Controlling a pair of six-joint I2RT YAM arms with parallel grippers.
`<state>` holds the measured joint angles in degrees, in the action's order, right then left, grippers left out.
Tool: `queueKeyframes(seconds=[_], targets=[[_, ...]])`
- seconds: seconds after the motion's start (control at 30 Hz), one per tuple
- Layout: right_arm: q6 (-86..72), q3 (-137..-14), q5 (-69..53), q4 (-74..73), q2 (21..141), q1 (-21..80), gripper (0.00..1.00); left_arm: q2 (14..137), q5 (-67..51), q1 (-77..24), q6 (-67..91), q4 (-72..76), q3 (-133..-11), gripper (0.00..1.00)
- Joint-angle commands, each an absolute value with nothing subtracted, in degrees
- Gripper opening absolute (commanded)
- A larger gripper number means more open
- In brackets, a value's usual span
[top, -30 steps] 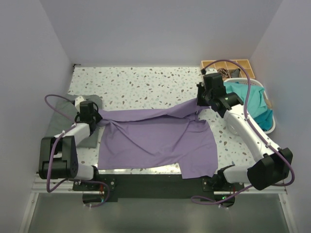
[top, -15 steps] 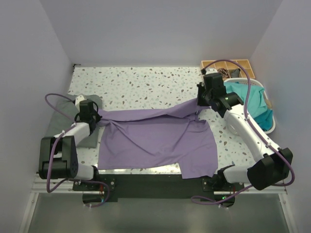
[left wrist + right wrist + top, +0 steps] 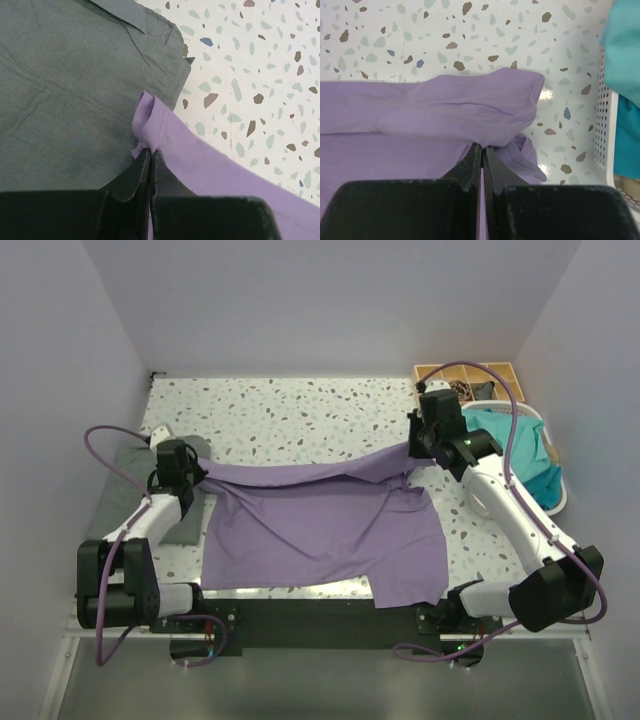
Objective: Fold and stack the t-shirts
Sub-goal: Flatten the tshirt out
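Lavender t-shirt [image 3: 320, 530] lies spread on the speckled tabletop [image 3: 300, 415] btwn the two arms, its far edge lifted & pulled into a taut band from L to R. Left gripper [image 3: 150, 156] is clamped tight on the shirt's L corner, w/ a small loop of purple cloth poking past the fingertips, right above the edge of the folded grey t-shirt [image 3: 65, 85] at the tabletop's L side. Right gripper [image 3: 483, 150] is pinched closed on the bunched R corner, near the white basket [image 3: 562, 492] w/ teal t-shirts [image 3: 515, 455] inside. Wooden tray [image 3: 505, 373] sits behind the basket.
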<state>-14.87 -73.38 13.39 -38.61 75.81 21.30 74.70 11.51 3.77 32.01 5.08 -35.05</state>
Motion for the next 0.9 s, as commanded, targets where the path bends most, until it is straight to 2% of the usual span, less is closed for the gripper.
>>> queueKeyframes(seconds=[0.0, 0.07, 0.4, 0.5, 0.63, 0.87], targets=[[-13.71, -76.03, 16.17, -38.50, 74.27, 21.01, 0.00, 74.79, 10.28, 4.31, 30.76, 7.65, -37.09, 0.04], [-13.80, -76.11, 16.26, -38.41, 74.27, 21.01, 0.00, 75.14, 9.58, 4.31, 30.32, 8.00, -37.44, 0.00], [-13.62, -76.03, 16.00, -38.50, 74.09, 21.09, 0.00, 76.20, 8.62, 4.22, 29.71, 7.91, -37.97, 0.02], [-13.62, -75.85, 16.00, -38.50, 73.92, 21.01, 0.00, 76.29, 8.35, 4.31, 29.71, 8.52, -37.71, 0.17], [-13.62, -75.59, 16.00, -38.23, 74.00, 21.01, 0.00, 76.55, 8.26, 4.31, 29.53, 8.87, -37.36, 0.00], [-13.62, -75.50, 15.82, -38.06, 73.92, 21.01, 0.00, 77.17, 8.17, 4.31, 29.62, 8.97, -37.26, 0.00]])
